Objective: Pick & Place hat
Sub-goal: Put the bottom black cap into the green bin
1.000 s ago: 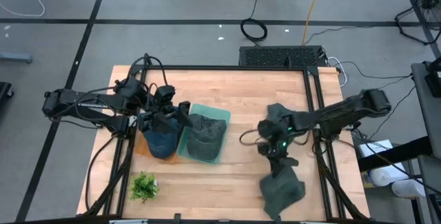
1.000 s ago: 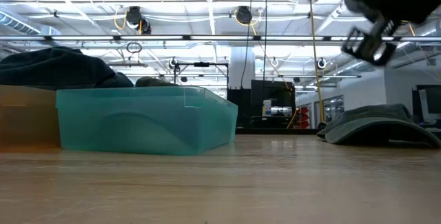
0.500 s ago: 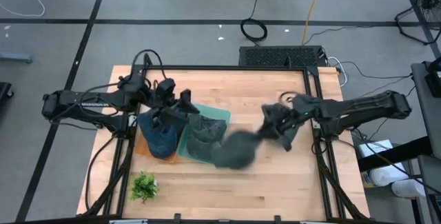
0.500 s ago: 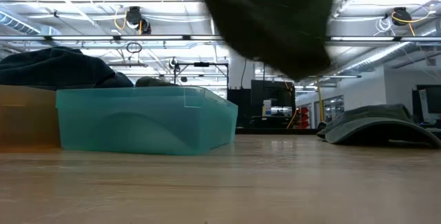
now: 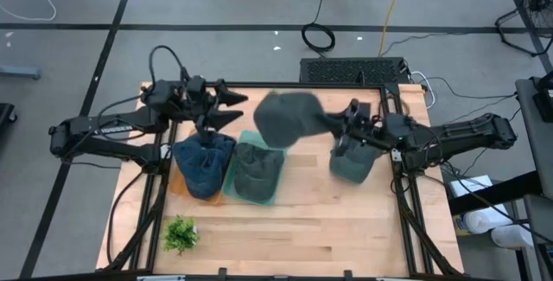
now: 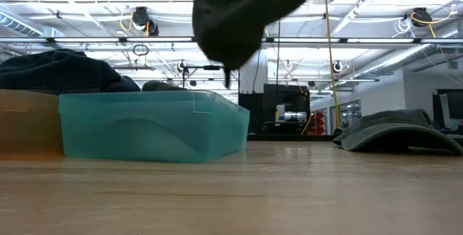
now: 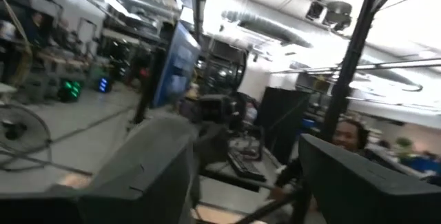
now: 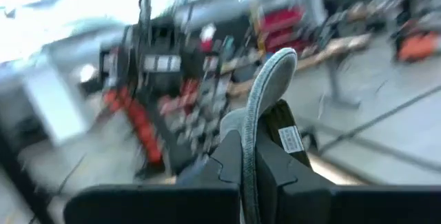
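**Hat aloft over the bins**

Above the far edge of the wood-plank table (image 5: 302, 229), a hat (image 5: 288, 117) of soft grey-green cloth hangs limp and rounded, its thin brim pinched edge-on in my right gripper (image 5: 339, 125), jaws clenched tight on it. Below sit a translucent teal bin (image 5: 256, 175) holding a folded grey hat, and an amber bin (image 5: 177, 186) with a dark blue one. Another grey hat (image 5: 352, 164) lies flat under my right arm. My left gripper (image 5: 226, 108) hovers near the table's far edge behind the bins, fingers spread, holding nothing.
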